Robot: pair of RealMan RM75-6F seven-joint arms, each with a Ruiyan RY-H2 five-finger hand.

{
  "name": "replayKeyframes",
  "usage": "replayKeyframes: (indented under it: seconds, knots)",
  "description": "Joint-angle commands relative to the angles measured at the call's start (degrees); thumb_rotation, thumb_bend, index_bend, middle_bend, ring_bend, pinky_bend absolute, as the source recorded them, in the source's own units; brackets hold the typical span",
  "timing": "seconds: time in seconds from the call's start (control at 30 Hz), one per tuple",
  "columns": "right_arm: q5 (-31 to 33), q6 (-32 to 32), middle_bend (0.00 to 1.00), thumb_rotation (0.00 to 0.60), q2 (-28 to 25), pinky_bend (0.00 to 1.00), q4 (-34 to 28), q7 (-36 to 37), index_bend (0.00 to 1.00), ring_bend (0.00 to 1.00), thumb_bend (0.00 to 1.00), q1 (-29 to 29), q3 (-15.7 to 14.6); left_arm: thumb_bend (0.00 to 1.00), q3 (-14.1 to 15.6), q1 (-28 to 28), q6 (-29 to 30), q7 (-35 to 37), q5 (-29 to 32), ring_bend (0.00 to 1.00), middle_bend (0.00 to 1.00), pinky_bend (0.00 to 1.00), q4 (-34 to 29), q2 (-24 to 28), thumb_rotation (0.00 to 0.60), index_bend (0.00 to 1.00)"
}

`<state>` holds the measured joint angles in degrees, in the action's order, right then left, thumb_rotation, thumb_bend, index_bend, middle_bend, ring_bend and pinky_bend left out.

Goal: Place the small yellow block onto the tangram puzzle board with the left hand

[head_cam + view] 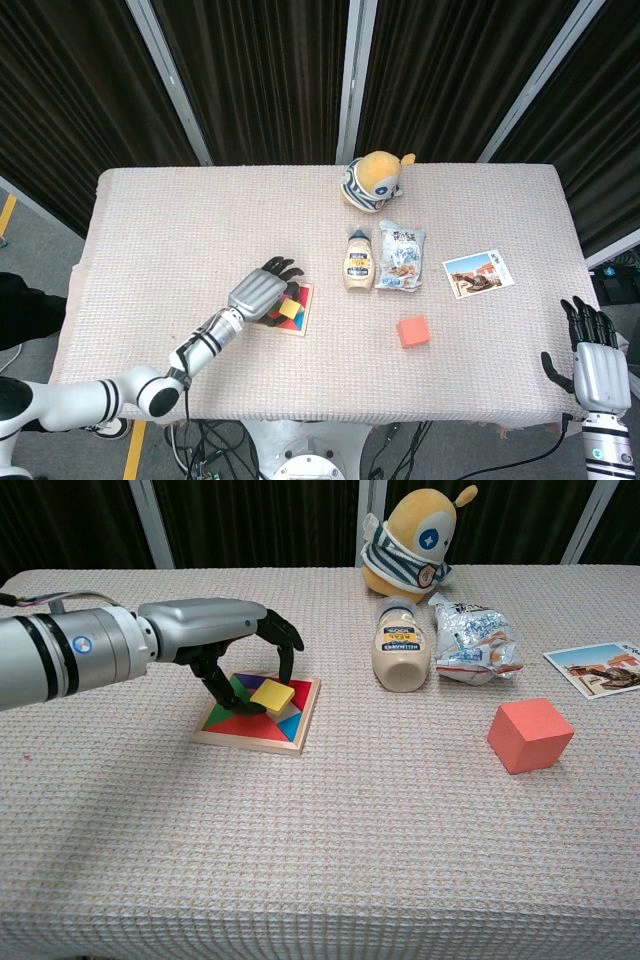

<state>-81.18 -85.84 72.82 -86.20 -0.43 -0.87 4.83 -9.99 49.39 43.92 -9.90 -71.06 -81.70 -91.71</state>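
Note:
The small yellow block [273, 695] hangs just above the middle of the tangram puzzle board [240, 728], pinched between the thumb and fingers of my left hand [235, 640]. In the head view the left hand [260, 294] covers the board's left half, and the yellow block [291, 308] peeks out beside the board's coloured pieces [299, 321]. Whether the block touches the board I cannot tell. My right hand [596, 365] sits off the table's right front corner, fingers spread, holding nothing.
A red cube [530, 735] lies at the front right. A lying sauce bottle [400, 656], a crumpled snack bag [472, 638] and a plush toy [412, 538] stand behind the board to the right. A postcard [598, 668] lies at the far right.

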Motion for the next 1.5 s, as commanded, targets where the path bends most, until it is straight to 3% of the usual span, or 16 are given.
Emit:
replayKeyframes:
  seconds: [0.03,0.33,0.63,1.03,1.5]
  knots:
    - [0.00,0.05,0.00,0.600,0.11,0.00,0.21,0.02,0.00,0.00,0.26,0.01,-0.01,0.35,0.76,1.75,-1.71,4.12,-3.84,0.00,0.14,0.00,3.09,-0.04,0.600,0.52]
    - [-0.04,0.09,0.00,0.600,0.14,0.00,0.14,-0.38,0.00,0.00,0.26,-0.05,0.07,0.35,3.11,4.68,-2.87,14.77,-12.39,0.00,0.14,0.00,9.76,-0.40,0.600,0.52]
    - [0.55,0.93,0.00,0.600,0.24,0.00,0.00,-1.13,0.00,0.00,0.26,-0.23,0.07,0.35,6.17,6.02,-0.08,22.72,-18.88,0.00,0.14,0.00,13.99,0.02,0.600,0.52]
    - [0.78,0.81,0.00,0.600,0.18,0.00,-0.17,-1.30,0.00,0.00,0.26,-0.11,0.18,0.35,10.28,8.45,3.01,28.17,-25.13,0.00,0.14,0.00,20.66,-2.13,0.600,0.52]
    - [1.04,1.36,0.00,0.600,0.34,0.00,0.24,-0.93,0.00,0.00,0.26,-0.20,0.17,0.35,11.27,9.66,5.73,28.39,-26.27,0.00,0.14,0.00,24.15,-3.35,0.600,0.52]
